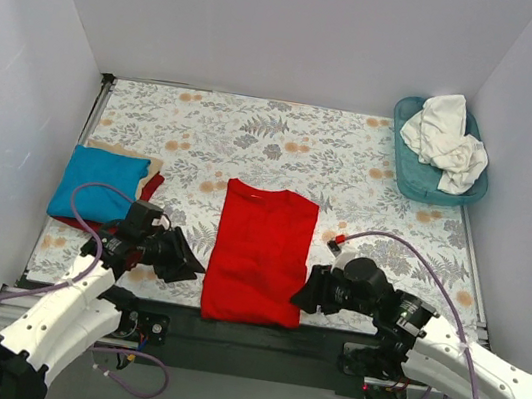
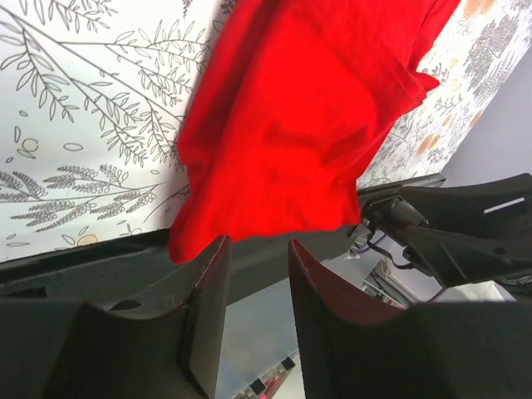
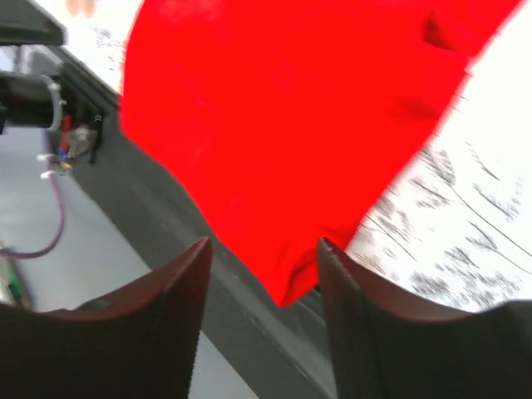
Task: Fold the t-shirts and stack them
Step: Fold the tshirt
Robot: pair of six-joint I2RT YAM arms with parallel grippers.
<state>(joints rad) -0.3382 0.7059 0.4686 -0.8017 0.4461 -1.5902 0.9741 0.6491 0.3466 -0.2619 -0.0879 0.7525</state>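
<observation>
Top view. The red shirt (image 1: 259, 254) lies folded in a long rectangle at the centre of the floral cloth (image 1: 256, 137), its near end at the table edge (image 1: 243, 343). The left gripper (image 1: 192, 265) sits just beside the shirt's near-left corner and the right gripper (image 1: 303, 292) just beside its near-right corner. Both point inward at the shirt, one on each side. The blue shirt (image 1: 96, 183) lies folded at the left edge, right next to the left gripper. The white shirts (image 1: 448, 137) are heaped in the basket (image 1: 403, 176) at the far right corner.

Left wrist view. The left gripper (image 2: 254, 287) has its jaws standing apart, with nothing between them. The red shirt (image 2: 291, 125) lies just beyond the fingertips (image 2: 209, 283). Its near hem crosses above the gap and does not touch either finger.

Right wrist view (blurred). The right gripper (image 3: 262, 278) also has its jaws apart and grips nothing. The red shirt (image 3: 291, 125) fills the upper frame. Its near corner overhangs the table edge (image 3: 183, 224) and points down into the gap between the fingers (image 3: 170, 303), clamped by neither.
</observation>
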